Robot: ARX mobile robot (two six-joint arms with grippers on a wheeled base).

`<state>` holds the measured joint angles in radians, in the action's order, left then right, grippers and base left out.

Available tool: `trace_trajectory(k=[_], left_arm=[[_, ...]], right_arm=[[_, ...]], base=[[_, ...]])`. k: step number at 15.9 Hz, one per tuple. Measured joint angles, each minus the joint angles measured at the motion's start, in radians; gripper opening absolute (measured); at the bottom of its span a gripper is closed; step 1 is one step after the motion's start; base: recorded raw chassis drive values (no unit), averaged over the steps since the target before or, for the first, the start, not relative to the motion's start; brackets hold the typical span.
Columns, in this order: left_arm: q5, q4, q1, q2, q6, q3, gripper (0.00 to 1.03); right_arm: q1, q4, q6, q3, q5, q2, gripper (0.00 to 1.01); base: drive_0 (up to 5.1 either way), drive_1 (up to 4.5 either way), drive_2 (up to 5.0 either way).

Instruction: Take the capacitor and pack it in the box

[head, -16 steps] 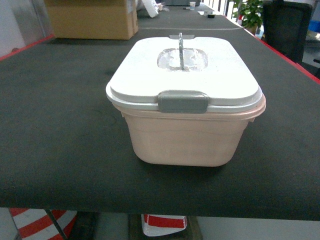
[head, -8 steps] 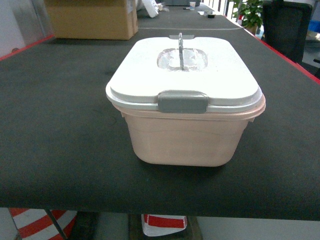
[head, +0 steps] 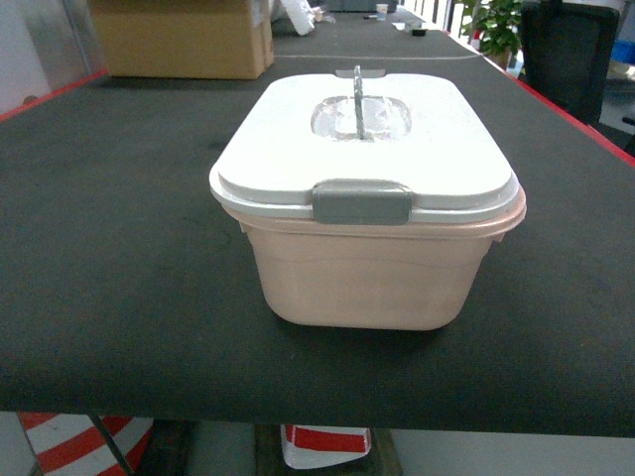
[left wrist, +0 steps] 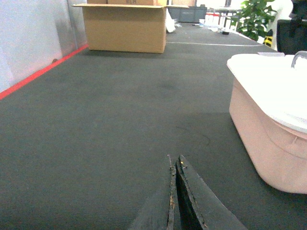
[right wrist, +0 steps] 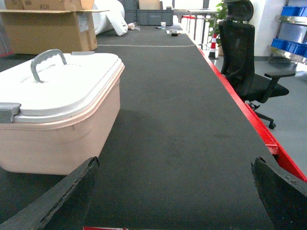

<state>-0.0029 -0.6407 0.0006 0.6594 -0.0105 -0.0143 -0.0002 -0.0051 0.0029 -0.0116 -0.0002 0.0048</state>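
The box hasn't shifted over the last second: it [head: 369, 248] sits lidded and latched, right of my left gripper [left wrist: 175, 191], jaws pressed together, and left of my right gripper [right wrist: 175, 191], jaws wide apart. Capacitor not visible anywhere; lid must open first.

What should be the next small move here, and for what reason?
Probably bring the open right gripper to the grey front latch and release it. The box is closed, its white lid latched down, so nothing can go in yet. No capacitor shows in any view. The left gripper is shut and empty, low over the black table.
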Motion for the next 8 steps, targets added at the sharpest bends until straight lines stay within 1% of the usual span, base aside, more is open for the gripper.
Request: trace_trajectory(k=[2,6,8], left_arm=[[0.001,0.101,0.0,-0.103,0.0,0.0,0.02],[0.001,0.233,0.0,-0.248,0.0,0.0,0.02],[0.001,0.279,0.0,-0.295,0.0,0.0,0.02]], right_arm=[[0.0,0.0,0.0,0.0,0.0,0.0,0.98],[0.0,0.0,0.0,0.0,0.0,0.0,0.98],[0.0,0.0,0.0,0.0,0.0,0.0,0.98]], base=[[0.0,0.0,0.0],[0.0,0.0,0.0],[0.0,0.0,0.0]])
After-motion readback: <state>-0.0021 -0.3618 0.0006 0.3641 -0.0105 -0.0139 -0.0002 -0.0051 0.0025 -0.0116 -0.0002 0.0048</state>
